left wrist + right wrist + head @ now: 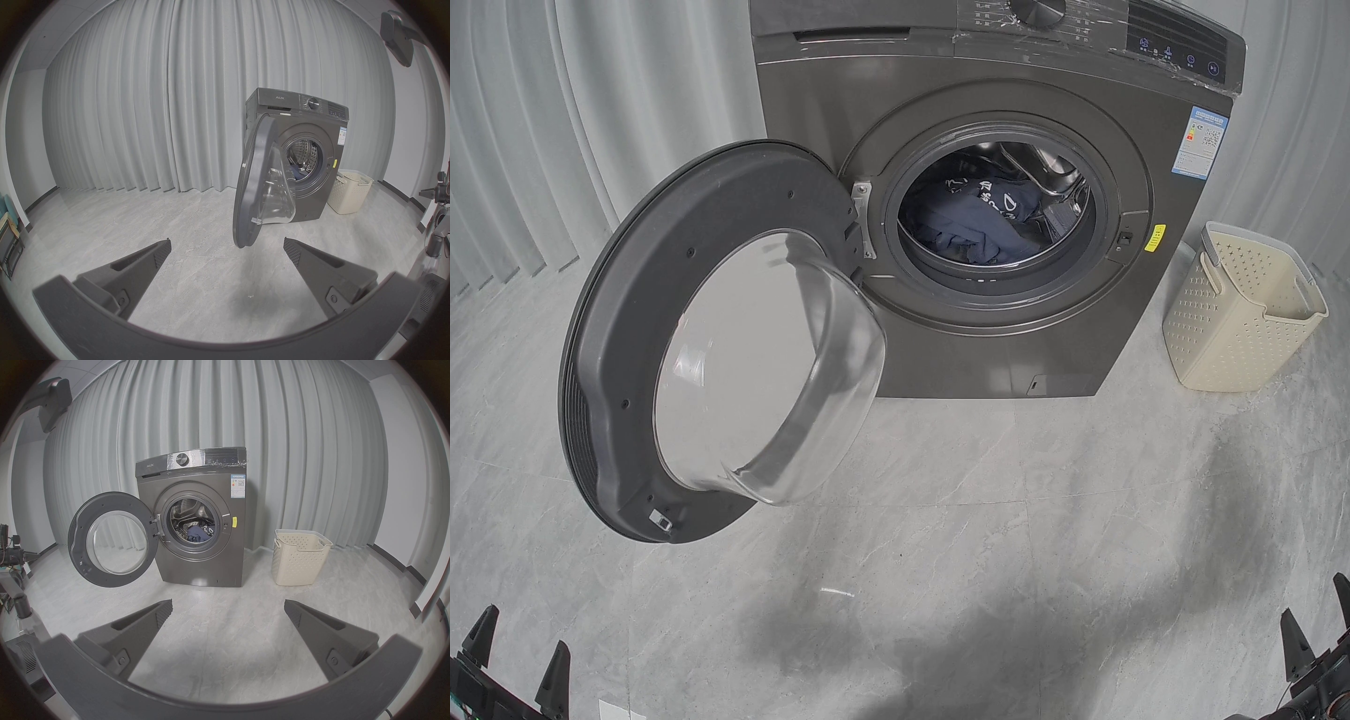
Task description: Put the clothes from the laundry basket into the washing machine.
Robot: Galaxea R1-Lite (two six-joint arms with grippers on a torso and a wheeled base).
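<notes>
Dark clothes point(975, 225) in washing machine point(1012, 361), door point(628, 319) open, left claw point(522, 637) and right claw point(1314, 602) spread, empty

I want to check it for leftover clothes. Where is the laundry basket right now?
The laundry basket stands on the floor at the right of the head view, next to the washing machine, on its right side.

Washing machine point(825, 94): blue-white label point(1200, 142) and yellow sticker point(1155, 237) on front panel; print was too small to read.
</notes>
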